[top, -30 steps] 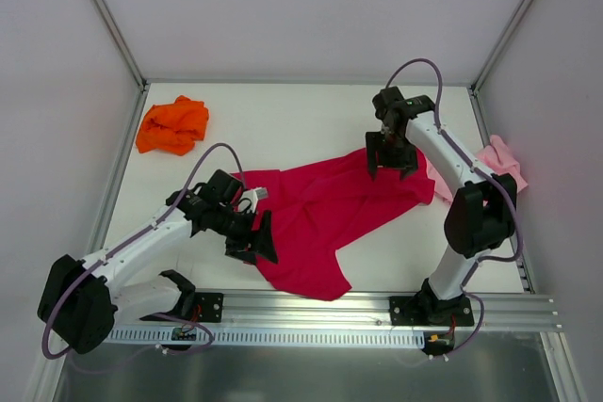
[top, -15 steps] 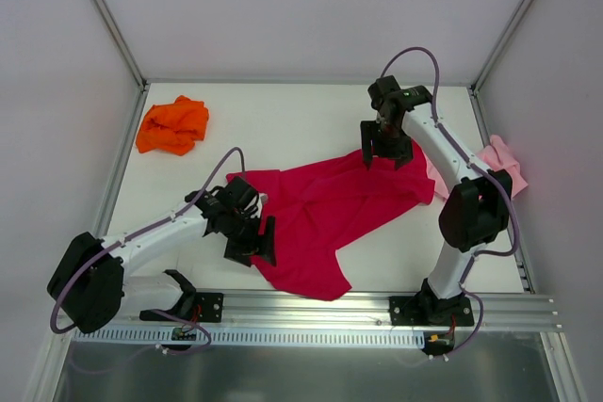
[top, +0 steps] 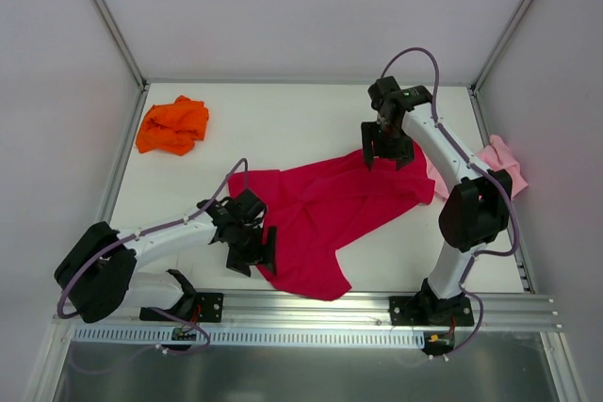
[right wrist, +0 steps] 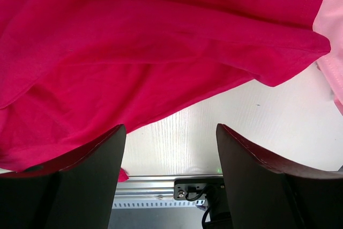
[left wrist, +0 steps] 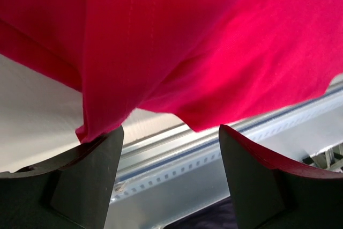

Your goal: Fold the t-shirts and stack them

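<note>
Over the last second the left arm had swung lower and closer to its base. That brought the left tool [top: 252, 249] to the near-left hem of the crimson t-shirt [top: 330, 204], while the right tool [top: 386, 150] had edged only slightly toward the far side. Nearest in, the left tool stood with its jaws wide apart and nothing between them (in its wrist view a corner of hem just brushed one finger [left wrist: 91, 175]), probably lined up to pinch that edge. The crimson shirt lay spread but rumpled on the middle of the bench [top: 283, 120], not yet folded. Over its far-right end the right tool hung equally wide and empty, likely set for a matching grab. The pale pink t-shirt [top: 499, 162] sat bunched just beside it at the right edge, and the orange t-shirt [top: 172, 125] lay crumpled well apart at the far left
</note>
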Controlling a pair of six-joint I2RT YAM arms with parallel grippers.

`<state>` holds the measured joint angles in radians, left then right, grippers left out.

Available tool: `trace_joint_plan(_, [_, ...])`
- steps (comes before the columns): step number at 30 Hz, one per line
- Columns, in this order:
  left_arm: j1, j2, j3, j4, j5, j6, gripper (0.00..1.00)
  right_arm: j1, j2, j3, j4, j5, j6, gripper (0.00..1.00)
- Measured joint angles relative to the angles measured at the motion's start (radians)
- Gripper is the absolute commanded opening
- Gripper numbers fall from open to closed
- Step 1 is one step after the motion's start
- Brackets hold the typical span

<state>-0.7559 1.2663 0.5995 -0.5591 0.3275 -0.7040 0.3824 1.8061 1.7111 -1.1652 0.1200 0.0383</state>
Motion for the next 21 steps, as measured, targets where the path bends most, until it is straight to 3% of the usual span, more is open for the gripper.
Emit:
trace_joint_plan(8, [-0.032,0.081,0.021,0.031,-0.033,-0.067,0.71,0.0,-0.002,0.0,0.0,0.0,-0.014,0.72])
trace_joint_plan(11, [-0.043,0.121,0.052,0.032,-0.048,-0.077,0.63,0.0,-0.014,-0.006,0.004,0.0,-0.017,0.72])
trace_joint_plan(15, [-0.048,0.179,0.091,0.04,-0.065,-0.077,0.35,0.0,-0.051,-0.026,0.003,0.009,-0.02,0.72])
trace_joint_plan(16, [-0.05,0.198,0.103,0.041,-0.076,-0.07,0.23,0.0,-0.061,-0.03,0.004,0.015,-0.021,0.72])
trace_joint_plan(21, [-0.062,0.224,0.122,0.045,-0.105,-0.064,0.02,0.0,-0.085,-0.04,0.003,0.034,-0.021,0.73])
